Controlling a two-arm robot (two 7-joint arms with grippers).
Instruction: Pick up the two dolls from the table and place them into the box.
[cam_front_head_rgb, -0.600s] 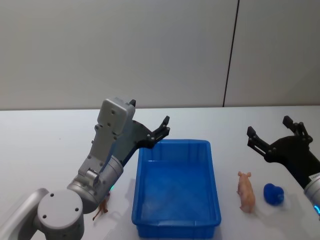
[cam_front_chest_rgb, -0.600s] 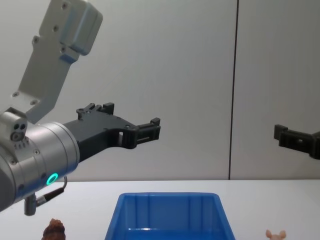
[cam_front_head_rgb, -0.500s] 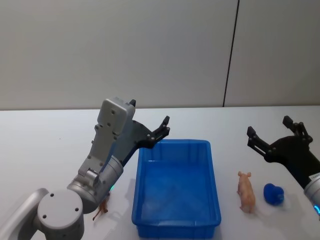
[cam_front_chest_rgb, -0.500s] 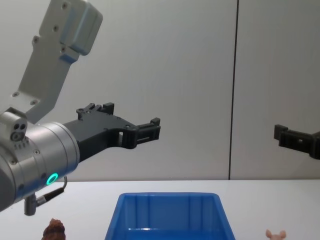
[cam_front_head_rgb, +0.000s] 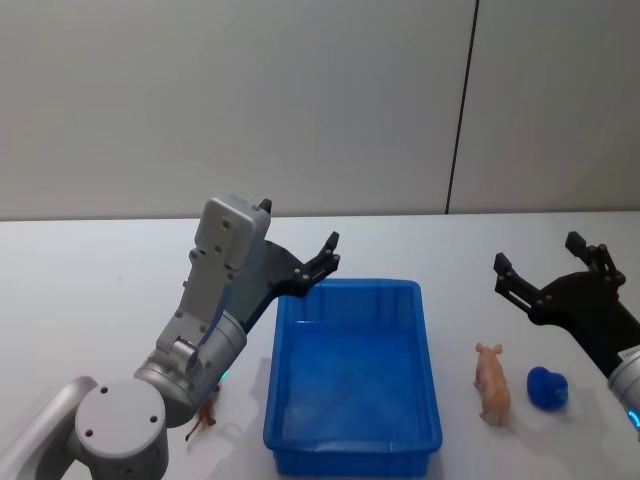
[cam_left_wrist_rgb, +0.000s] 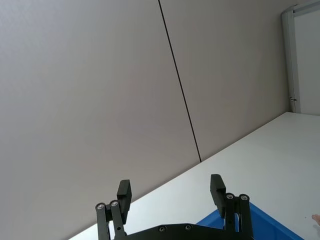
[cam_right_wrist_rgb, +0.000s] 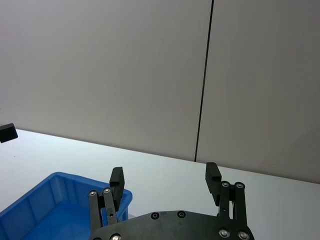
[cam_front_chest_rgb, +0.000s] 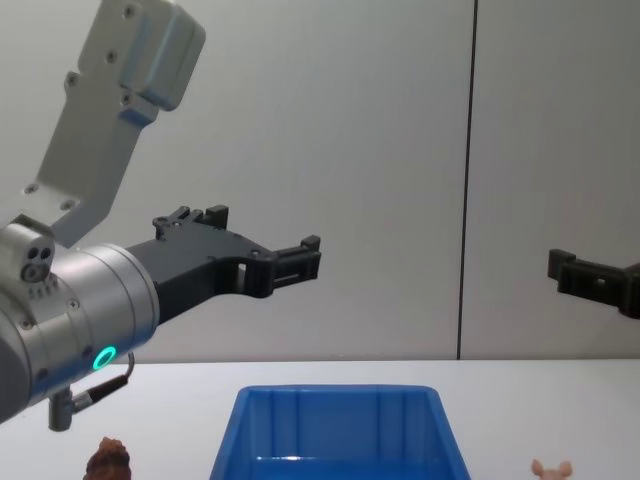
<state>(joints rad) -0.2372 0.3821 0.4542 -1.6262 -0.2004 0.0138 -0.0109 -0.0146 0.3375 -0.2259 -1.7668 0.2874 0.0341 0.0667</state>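
Two arms reach out over a white table (cam_front_head_rgb: 90, 290), and neither holds anything. A bright blue box (cam_front_head_rgb: 352, 462) sits near the middle of the table with no doll inside it.

On the left, the left gripper (cam_left_wrist_rgb: 170, 187) is raised above the far left corner of the box, its fingers spread wide with nothing between them. On the right, the right gripper (cam_front_head_rgb: 536, 252) is up over the table to the right of the box and on the far side of the pink doll, its fingers also wide apart and bare.

The pink doll (cam_front_head_rgb: 492, 382), shaped like a pig, lies on the table just right of the box, between the box and a small blue lump (cam_front_head_rgb: 548, 387). The brown doll (cam_front_head_rgb: 203, 418) stands on the table near the box's near left corner, close beside the left arm's base and partly hidden by it. The two dolls are well apart, one on each side of the box.
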